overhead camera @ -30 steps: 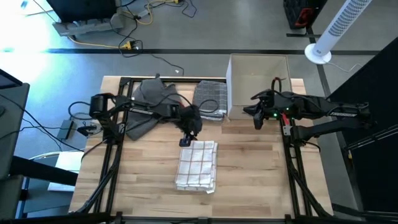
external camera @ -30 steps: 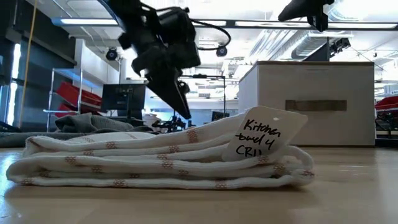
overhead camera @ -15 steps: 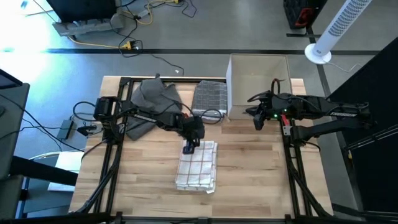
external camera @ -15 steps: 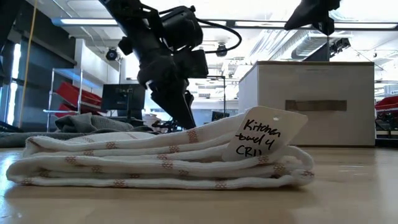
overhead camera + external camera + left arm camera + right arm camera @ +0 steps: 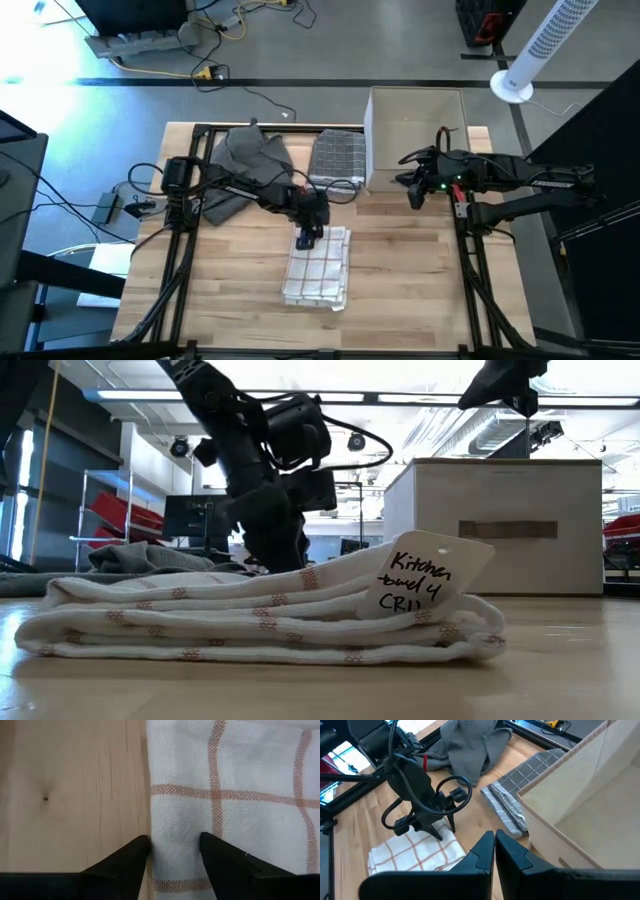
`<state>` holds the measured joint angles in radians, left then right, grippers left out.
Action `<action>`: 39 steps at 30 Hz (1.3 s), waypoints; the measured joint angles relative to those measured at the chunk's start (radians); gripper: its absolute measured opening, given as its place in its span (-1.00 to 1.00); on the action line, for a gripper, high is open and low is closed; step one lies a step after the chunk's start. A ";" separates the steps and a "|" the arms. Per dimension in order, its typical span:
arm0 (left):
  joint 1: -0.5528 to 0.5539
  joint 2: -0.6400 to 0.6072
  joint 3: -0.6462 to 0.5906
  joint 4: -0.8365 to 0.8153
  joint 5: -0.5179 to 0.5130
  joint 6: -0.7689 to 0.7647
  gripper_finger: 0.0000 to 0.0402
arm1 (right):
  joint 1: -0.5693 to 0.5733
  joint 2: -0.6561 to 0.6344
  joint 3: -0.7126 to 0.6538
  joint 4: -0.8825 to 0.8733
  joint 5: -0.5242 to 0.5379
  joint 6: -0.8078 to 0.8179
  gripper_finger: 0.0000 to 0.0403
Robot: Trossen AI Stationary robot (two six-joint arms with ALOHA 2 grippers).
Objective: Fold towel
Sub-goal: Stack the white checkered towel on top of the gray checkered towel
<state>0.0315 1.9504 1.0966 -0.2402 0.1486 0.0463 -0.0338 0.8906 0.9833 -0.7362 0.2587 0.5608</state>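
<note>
1. Left gripper (image 5: 174,851) has its jaws open a bit, straddling the towel's (image 5: 317,265) edge at the 12 o'clock corner. It isn't pinched yet.
2. The towel lies folded at table (image 5: 400,290) centre. A grab here could catch only the top layer and peel the stack open, or drag it.
3. Right gripper (image 5: 494,840) is closed and empty, parked around 3 o'clock by the box (image 5: 415,130).

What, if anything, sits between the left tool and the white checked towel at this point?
Nothing visible. The left tool is down at the white checked towel, its open fingers straddling the towel's edge on the table.
</note>
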 joint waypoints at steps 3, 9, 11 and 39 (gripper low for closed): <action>0.000 0.001 -0.001 0.008 -0.006 0.009 -0.23 | 0.001 0.000 0.000 0.000 0.000 0.000 -1.00; 0.003 0.002 0.026 -0.023 -0.019 0.009 -0.90 | 0.001 0.000 0.000 0.000 0.000 0.000 -1.00; 0.007 -0.005 0.044 -0.036 -0.023 0.014 -0.91 | 0.001 0.000 0.000 0.000 0.000 0.000 -1.00; 0.413 -0.065 0.346 -0.092 -0.197 0.379 -0.91 | 0.002 0.000 0.000 0.000 0.070 0.027 -1.00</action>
<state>0.4446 1.8854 1.4429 -0.3323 -0.0487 0.4258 -0.0322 0.8906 0.9833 -0.7361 0.3288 0.5873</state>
